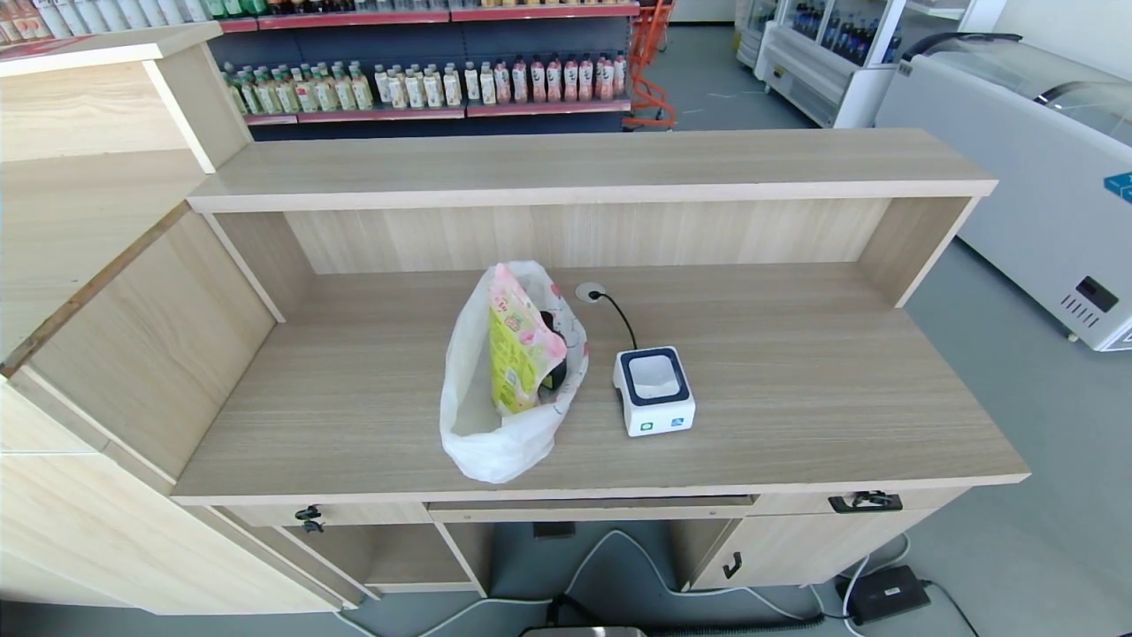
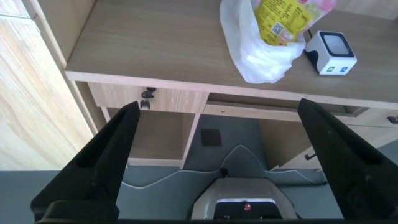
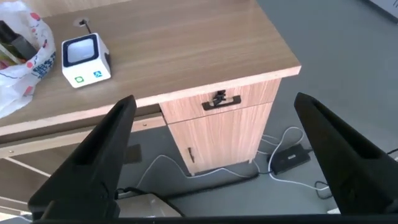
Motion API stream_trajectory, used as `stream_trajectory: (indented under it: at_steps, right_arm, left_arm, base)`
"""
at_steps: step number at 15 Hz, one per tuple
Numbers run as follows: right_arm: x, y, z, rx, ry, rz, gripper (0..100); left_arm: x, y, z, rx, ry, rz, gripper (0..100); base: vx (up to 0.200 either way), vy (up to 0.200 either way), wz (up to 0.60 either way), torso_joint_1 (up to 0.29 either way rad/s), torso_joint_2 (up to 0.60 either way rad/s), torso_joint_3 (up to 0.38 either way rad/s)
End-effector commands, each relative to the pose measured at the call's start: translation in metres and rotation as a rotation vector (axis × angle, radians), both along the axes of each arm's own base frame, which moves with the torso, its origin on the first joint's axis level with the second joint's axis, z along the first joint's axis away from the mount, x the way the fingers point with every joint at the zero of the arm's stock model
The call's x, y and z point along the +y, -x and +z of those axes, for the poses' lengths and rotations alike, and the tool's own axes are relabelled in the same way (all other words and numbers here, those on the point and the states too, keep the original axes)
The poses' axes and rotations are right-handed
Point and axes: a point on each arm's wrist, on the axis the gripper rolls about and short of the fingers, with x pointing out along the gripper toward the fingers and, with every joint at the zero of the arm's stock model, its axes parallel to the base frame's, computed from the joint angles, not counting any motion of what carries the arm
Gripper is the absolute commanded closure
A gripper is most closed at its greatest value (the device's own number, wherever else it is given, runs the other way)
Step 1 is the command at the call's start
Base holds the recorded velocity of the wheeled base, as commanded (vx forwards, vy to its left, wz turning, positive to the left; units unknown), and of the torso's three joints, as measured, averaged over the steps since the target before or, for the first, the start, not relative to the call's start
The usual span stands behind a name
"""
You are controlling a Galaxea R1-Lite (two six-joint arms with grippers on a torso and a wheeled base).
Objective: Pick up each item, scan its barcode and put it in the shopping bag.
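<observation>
Pouch [image 1: 517,349] — upright inside shopping bag [image 1: 482,447]

On counter [image 1: 840,389], shopping bag [image 1: 492,447] beside scanner [image 1: 654,391]

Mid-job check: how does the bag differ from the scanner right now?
The bag is soft, crumpled and open, holding a green-and-pink packet; the scanner is a rigid box with a dark-framed window. The bag is bigger and taller; the scanner squat. The scanner has a cable; the bag none. Both are white and sit on the counter.
</observation>
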Motion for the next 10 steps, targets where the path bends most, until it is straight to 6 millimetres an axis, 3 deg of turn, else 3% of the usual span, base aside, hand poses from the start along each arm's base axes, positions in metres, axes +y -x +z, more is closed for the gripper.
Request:
stream_trajectory:
  at_steps: [1, 10]
  right_arm:
    - [0.0001, -0.0002, -0.0006, 0.005, -0.025, 0.001, 0]
    - [0.0, -0.0002, -0.0006, 0.006, -0.022, 0.002, 0]
  left_arm:
    - [0.0, 0.0, 0.0, -0.001, 0.0, 0.0, 0]
    - [0.0, 0.0, 0.0, -0.001, 0.0, 0.0, 0]
  base:
    - [0.0, 0.0, 0.0, 0.0, 0.0, 0.0]
    - [0.0, 0.0, 0.0, 0.0, 0.0, 0.0]
